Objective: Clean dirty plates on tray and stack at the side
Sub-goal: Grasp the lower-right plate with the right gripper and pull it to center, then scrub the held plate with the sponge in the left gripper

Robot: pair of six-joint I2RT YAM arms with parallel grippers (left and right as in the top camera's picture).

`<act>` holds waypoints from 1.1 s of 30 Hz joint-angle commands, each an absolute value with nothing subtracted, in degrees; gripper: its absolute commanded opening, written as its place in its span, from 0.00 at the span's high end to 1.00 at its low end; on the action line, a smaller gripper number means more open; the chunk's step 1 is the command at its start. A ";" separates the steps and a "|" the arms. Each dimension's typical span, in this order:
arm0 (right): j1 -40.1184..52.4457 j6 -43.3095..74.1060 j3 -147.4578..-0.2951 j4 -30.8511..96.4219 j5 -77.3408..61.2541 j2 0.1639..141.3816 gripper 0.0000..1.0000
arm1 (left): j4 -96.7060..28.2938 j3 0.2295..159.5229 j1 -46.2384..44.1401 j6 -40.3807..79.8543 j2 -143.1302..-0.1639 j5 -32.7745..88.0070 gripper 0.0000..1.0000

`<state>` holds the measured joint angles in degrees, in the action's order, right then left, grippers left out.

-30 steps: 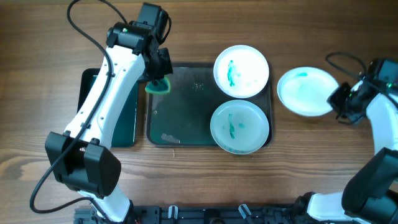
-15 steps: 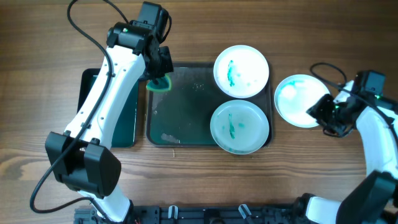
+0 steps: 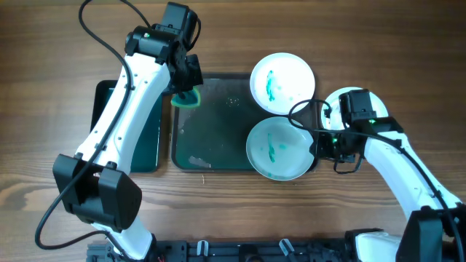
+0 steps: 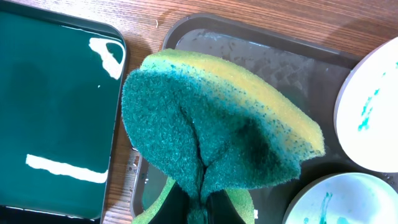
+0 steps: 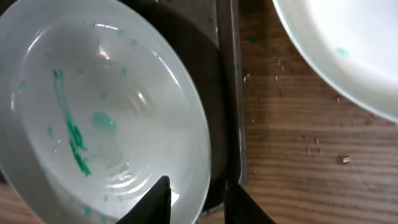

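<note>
The large dark tray (image 3: 211,127) holds two plates with teal smears: a white one (image 3: 282,82) at the back right and a pale blue one (image 3: 280,148) at the front right. A third white plate (image 3: 335,102) lies on the table right of the tray, partly under my right arm. My left gripper (image 4: 202,208) is shut on a yellow-green sponge (image 4: 217,137) above the tray's back left corner (image 3: 186,98). My right gripper (image 5: 196,193) is open, its fingers straddling the right rim of the pale blue plate (image 5: 106,118).
A smaller dark green tray (image 3: 149,127) lies left of the large one and also shows in the left wrist view (image 4: 56,106). The large tray's right rim (image 5: 227,93) runs just beside my right fingers. A cable loops over the table near the third plate.
My right arm has left the plate on the table and swung left to the pale blue plate's right rim. The left arm and sponge have not moved.
</note>
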<state>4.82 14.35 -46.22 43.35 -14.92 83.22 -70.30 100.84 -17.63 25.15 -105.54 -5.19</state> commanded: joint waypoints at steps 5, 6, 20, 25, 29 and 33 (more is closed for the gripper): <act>5.10 8.75 -45.65 37.82 -19.62 92.33 0.87 | -70.89 101.16 -17.78 24.43 -105.78 -4.95 0.96; 5.10 8.78 -45.65 37.71 -20.34 92.49 0.92 | -70.89 101.16 -17.78 24.45 -105.78 -4.95 0.96; 26.57 42.78 -55.05 27.03 -7.22 93.86 0.96 | -71.35 101.16 -17.80 24.47 -105.75 -4.91 0.96; 28.88 46.35 -55.13 17.61 -9.19 102.17 0.96 | -71.35 101.16 -17.80 24.47 -105.78 -4.93 0.96; 28.86 42.92 -56.14 17.52 -12.14 103.37 0.83 | -71.35 101.16 -17.80 26.00 -105.78 -4.45 0.96; 28.03 37.39 -58.17 21.08 -12.25 103.74 0.74 | -71.37 101.14 -17.80 25.96 -105.78 -2.35 0.96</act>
<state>28.58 41.71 -56.07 20.36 -11.18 102.56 -71.40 100.84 -17.63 25.23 -105.54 -4.40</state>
